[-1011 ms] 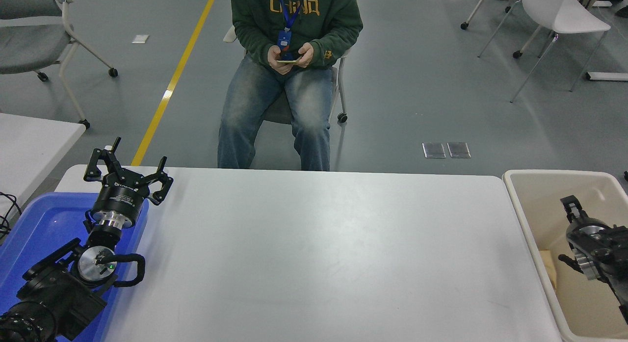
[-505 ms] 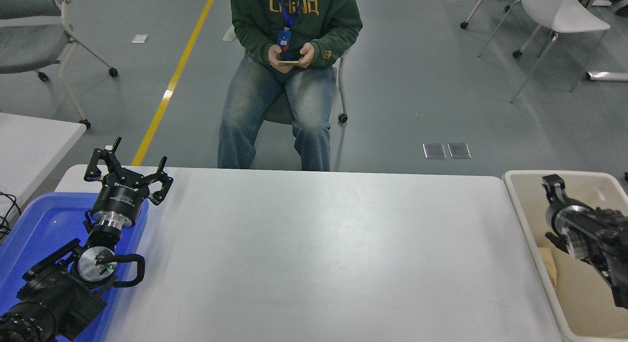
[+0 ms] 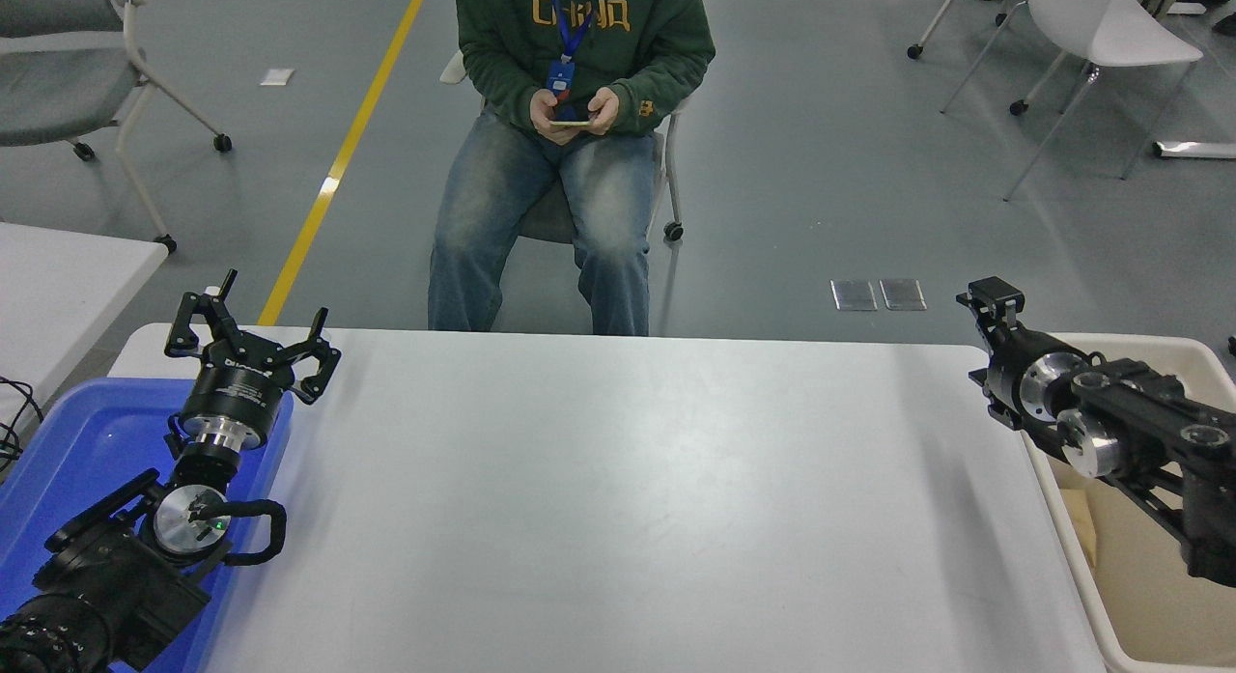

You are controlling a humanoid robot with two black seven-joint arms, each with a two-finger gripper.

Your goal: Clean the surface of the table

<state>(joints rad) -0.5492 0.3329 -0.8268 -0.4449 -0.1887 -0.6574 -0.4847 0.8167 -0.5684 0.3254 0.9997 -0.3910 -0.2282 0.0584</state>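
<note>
The table surface (image 3: 618,499) fills the lower centre of the frame, white and matte. Its far edge runs straight across the middle, with rounded corners at upper left and upper right. The middle is open from edge to edge.

Left side: a blue bin (image 3: 68,451) overlaps the table's left edge at the lower left of the frame. The left arm sits over it, and the left gripper (image 3: 253,337) points toward the far-left corner with its fingers spread wide, holding nothing and touching nothing.

Right side: a beige bin (image 3: 1159,596) stands just beside the table's right edge, running from the middle right down to the lower right corner. A tan piece (image 3: 1081,523) lies inside it near the left wall; cannot tell what it is.

The right arm comes in from the right edge and crosses over the beige bin's far-left rim. The right gripper (image 3: 995,301) hangs over the table's far-right corner, pointing up-left. Its fingers are spread wide. Nothing visible in it. It casts a faint shadow on the tabletop just left of the corner.

Beyond the far edge, top centre, a person (image 3: 579,123) in a green hoodie and jeans sits on a chair, both hands on a phone (image 3: 570,121). The person's legs reach right down to the table edge. A second white table (image 3: 68,287) pokes in at the left edge, apart from the main one.
</note>
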